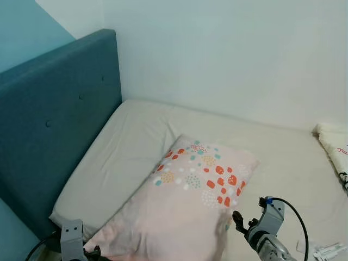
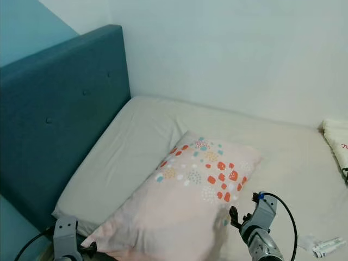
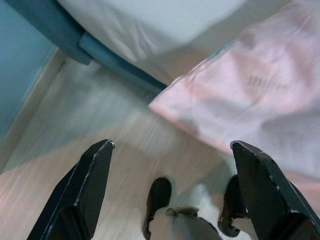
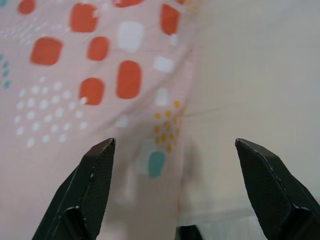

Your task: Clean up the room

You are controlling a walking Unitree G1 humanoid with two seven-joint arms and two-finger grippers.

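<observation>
A pink pillow (image 1: 190, 206) with red, teal and white spots lies slanted on the beige mattress (image 1: 130, 141), its near corner hanging over the bed's front edge. My left gripper (image 3: 170, 150) is open, low beside that overhanging pillow (image 3: 250, 90) corner, with wooden floor (image 3: 100, 115) beneath it. My right gripper (image 4: 175, 145) is open too, hovering just above the pillow's (image 4: 75, 75) right edge where it meets the mattress (image 4: 260, 75). In the left eye view the right gripper (image 1: 238, 219) sits at the pillow's lower right side. Neither gripper holds anything.
A blue padded headboard (image 1: 54, 125) runs along the left of the bed, and a white wall (image 1: 228, 54) stands behind it. A white printed cloth or cushion (image 1: 334, 144) lies at the right edge. A small white packet (image 1: 329, 251) rests on the mattress near the right arm.
</observation>
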